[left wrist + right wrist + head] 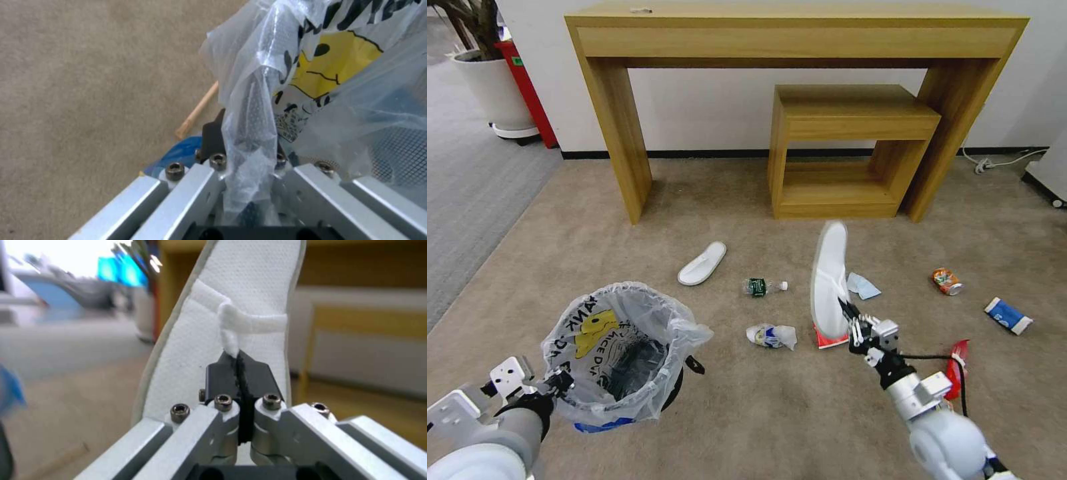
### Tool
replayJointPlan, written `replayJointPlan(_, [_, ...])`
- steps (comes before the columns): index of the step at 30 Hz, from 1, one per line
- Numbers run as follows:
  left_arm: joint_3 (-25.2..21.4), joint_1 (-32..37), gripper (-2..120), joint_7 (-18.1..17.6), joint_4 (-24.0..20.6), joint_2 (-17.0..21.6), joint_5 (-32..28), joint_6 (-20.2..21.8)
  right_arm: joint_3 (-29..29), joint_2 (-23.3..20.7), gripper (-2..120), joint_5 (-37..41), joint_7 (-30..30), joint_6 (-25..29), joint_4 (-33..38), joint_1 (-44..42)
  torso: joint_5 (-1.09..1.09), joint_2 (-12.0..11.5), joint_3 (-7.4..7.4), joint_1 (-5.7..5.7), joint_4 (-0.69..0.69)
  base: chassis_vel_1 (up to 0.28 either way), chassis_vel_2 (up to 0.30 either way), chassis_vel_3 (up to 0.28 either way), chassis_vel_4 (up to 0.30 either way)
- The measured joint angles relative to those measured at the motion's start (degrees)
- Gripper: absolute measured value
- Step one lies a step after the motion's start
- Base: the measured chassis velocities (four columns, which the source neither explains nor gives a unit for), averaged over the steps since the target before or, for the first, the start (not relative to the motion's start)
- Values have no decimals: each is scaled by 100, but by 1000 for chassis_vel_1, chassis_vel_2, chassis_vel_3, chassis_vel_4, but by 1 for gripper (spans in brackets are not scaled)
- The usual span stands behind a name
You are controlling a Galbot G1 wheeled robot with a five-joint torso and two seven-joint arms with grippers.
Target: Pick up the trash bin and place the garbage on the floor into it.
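Left gripper (pixel 560 383): it is sitting low at the robot's left, its jaws pinched together on the rim and bag of the trash bin (pixel 627 360), which is hanging just beyond its tips, above the floor (pixel 747 413).
Bin risk: the hold is looking thin, mostly crinkly plastic; the bag could be slipping off the rim, or the bin could be tipping and spilling.
Under the bin: a wooden stick (pixel 198 110) is lying beneath the left claw, partly covered by the bag; something blue is showing at the bin's lower edge; what the blue thing is cannot be told.
Bin contents: dark shapes are showing through the bag, too unclear to name.
Loose garbage between the claws: a white slipper (pixel 702 263), a small bottle (pixel 764 287) and a crushed bottle (pixel 770 335) are lying on the carpet, well apart from both grippers.
Right gripper (pixel 854 323): it is clamped fully on the strap of the second slipper (pixel 829 280), which is standing upright from its tips, clear of the carpet.
Slipper risk: only a narrow strip of fabric is being pinched, so the slipper could be swinging, slipping free, or catching the bin's rim and missing the opening.
Behind the slipper: a red-edged wrapper (pixel 830 340) and pale-blue tissue (pixel 864 285) are partly hidden.
Right of the claw: an orange can (pixel 947 281) and a blue-white carton (pixel 1008 315) are lying farther off; a red wrapper (pixel 958 367) is half hidden by the right arm's cable.
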Motion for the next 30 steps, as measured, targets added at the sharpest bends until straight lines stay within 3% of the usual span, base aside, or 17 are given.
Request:
replayJointPlan(4, [189,66,0,42,28,63,42,1,-14,27,0,387,-713,334,-4,241,0,0,0,0,1,0,0,0,0])
replayJointPlan(7, [520,168,0,104,41,178,164,1,-178,62,0,1080,-1705,567,38,473,0,0,0,0,1,0,0,0,0])
replayJointPlan(10, [732,203,0,216,70,275,180,2,-345,120,0,1350,-2134,677,39,647,0,0,0,0,0,0,0,0,0])
replayJointPlan(23, [1815,170,0,449,350,603,333,2,-1624,302,0,1676,-2955,484,-322,1961,-2,0,0,0,0,0,0,0,0])
replayJointPlan(30, [2034,-11,0,480,473,654,241,2,-2142,507,0,1488,-3205,507,-639,2379,-1,0,0,0,1,0,0,0,0])
